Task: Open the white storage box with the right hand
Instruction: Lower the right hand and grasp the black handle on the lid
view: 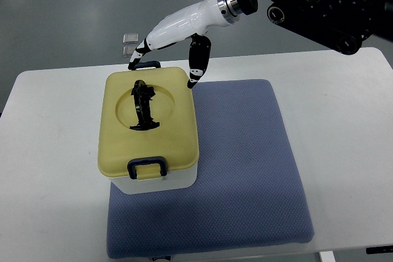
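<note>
Your right hand (169,50) hovers over the far edge of the white storage box (149,130), fingers (198,65) spread, gripping nothing; one fingertip reaches the far latch (145,64). The box sits on the blue mat (245,170) toward the desk's (344,121) left side, its yellow lid (172,133) closed. You're at the unlatching step: next, lift that latch.

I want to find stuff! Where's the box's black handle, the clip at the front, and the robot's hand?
black handle (143,106), top view, middle of the folded handle.
front clip (146,167), top view, its dark frame.
right hand (164,73), top view, between its fingertips.
</note>
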Controlling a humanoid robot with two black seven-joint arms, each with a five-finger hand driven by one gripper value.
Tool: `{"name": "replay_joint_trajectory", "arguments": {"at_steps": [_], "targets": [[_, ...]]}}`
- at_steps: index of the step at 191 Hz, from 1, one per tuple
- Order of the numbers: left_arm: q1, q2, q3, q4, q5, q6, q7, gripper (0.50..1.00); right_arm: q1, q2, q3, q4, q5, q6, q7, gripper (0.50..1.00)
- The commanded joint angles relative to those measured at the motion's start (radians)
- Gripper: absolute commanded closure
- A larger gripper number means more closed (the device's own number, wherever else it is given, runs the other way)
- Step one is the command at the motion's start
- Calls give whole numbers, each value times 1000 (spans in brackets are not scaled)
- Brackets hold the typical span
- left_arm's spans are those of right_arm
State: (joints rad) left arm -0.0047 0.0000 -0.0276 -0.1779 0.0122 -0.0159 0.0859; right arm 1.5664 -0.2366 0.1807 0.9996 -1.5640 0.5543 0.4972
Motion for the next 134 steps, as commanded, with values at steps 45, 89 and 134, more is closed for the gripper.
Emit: {"name": "replay_joint_trajectory", "arguments": {"at_steps": [45, 89, 134], "targets": [[0, 0, 2, 0, 0, -1, 0, 500, -51, 31, 2, 1, -18, -155, 44, 560], [0, 0, 2, -2, 0, -1, 2, 500, -101, 49, 2, -7, -28, -224, 44, 560], [0, 0, 3, -6, 0, -1, 2, 500, -157, 79, 2, -21, -62, -300, 43, 560]]}}
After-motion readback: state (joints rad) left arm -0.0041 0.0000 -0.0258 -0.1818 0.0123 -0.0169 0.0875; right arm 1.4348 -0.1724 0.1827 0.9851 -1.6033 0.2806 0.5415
